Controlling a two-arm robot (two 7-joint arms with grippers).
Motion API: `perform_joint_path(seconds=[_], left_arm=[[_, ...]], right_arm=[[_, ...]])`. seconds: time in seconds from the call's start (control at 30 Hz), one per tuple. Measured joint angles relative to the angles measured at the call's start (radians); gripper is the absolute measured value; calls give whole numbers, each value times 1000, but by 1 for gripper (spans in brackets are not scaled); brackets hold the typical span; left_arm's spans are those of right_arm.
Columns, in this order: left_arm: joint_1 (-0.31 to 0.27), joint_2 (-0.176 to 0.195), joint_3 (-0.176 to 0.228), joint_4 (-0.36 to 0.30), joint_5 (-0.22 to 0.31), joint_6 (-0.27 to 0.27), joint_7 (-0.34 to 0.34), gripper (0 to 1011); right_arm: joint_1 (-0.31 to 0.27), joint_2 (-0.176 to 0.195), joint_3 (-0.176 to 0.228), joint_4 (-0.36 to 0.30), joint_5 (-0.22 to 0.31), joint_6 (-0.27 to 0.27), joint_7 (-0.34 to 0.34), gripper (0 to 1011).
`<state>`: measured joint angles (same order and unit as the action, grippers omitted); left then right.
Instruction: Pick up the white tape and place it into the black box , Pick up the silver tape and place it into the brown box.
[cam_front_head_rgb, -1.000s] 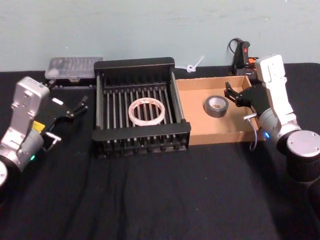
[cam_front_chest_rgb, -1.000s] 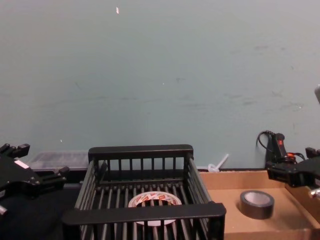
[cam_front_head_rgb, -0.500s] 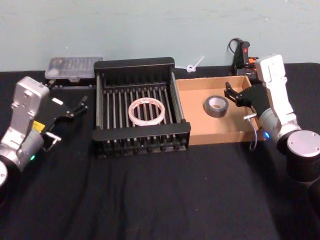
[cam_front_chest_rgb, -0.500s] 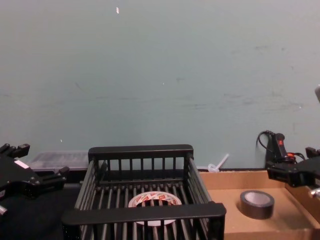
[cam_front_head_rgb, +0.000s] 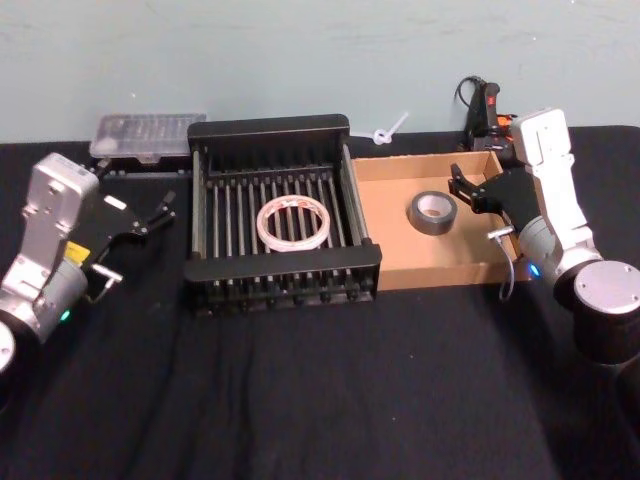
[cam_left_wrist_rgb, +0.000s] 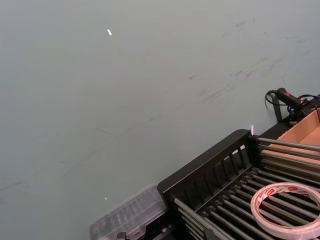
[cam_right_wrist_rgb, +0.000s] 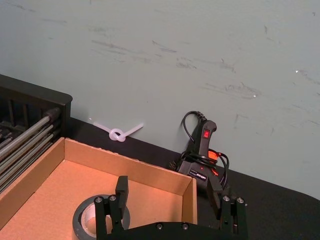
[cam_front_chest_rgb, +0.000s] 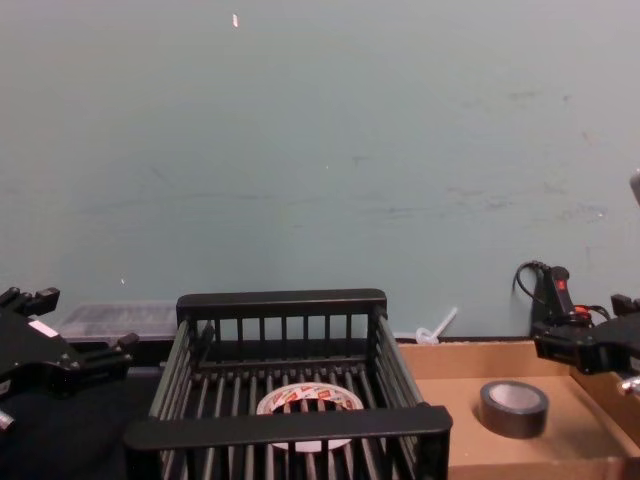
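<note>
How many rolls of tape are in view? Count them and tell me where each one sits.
2. The white tape lies flat on the slatted floor of the black box. The silver tape lies in the brown box, beside the right gripper. None looks hidden.

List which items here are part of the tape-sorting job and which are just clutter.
Job items:
white tape, lying in the black box
silver tape, lying in the brown box

Clutter:
clear plastic case
glue gun
white zip tie
</note>
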<state>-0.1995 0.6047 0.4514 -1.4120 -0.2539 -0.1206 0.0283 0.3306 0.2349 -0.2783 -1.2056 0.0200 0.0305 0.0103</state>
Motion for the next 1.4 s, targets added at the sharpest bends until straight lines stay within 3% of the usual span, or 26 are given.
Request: perform_joint_path(seconds=[1.4], left_arm=[[0,0,0,0,0,0,0,1001]], right_arm=[[0,0,0,0,0,0,0,1000]])
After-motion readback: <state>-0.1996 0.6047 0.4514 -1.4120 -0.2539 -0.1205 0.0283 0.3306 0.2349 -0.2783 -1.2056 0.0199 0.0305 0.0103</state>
